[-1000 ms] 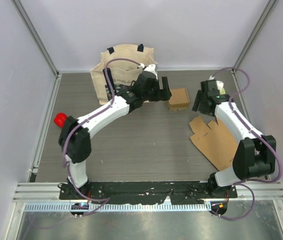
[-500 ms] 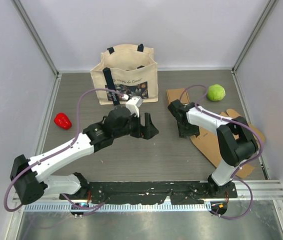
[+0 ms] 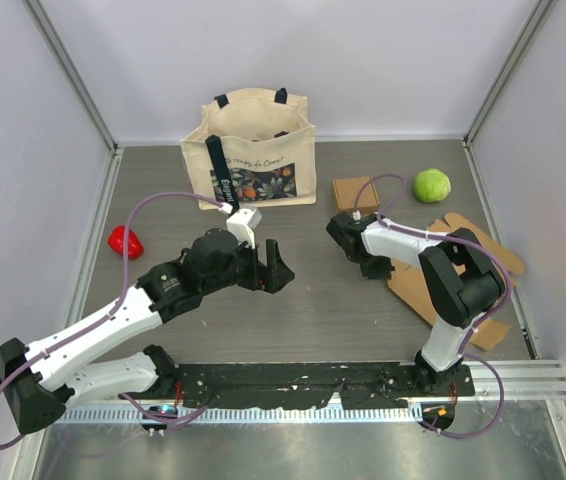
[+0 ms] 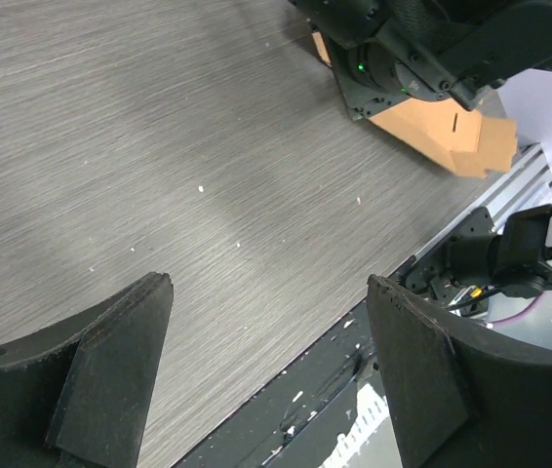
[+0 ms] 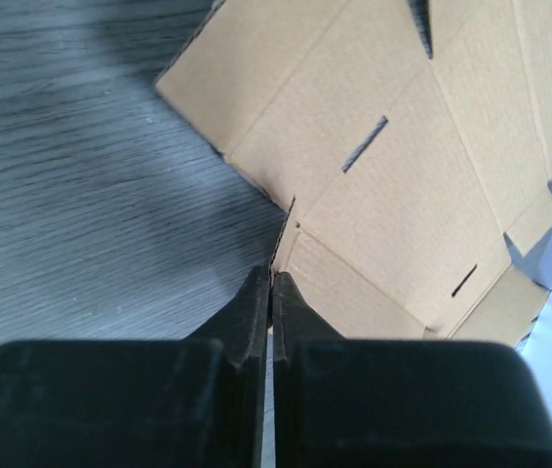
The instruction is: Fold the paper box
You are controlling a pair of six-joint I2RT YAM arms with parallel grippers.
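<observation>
The paper box (image 3: 410, 292) is a flat brown cardboard blank lying at the right of the table, partly under the right arm. My right gripper (image 3: 375, 268) sits at its left edge. The right wrist view shows the blank (image 5: 403, 195) with its slots and flaps, and my right gripper (image 5: 272, 278) shut on the thin edge of one flap. My left gripper (image 3: 273, 268) hovers open over bare table left of centre, holding nothing. From the left wrist, the left gripper (image 4: 266, 283) stands wide apart, with the blank (image 4: 432, 122) far off.
A small folded cardboard box (image 3: 354, 192) sits behind the right gripper, with a green ball (image 3: 431, 185) to its right. A beige tote bag (image 3: 258, 150) stands at the back. A red object (image 3: 123, 241) lies at the left. Metal rails run along the near edge.
My right gripper has come down from the back right to the blank's left edge and shut on it. The left arm has pulled back from the small box toward the near left.
</observation>
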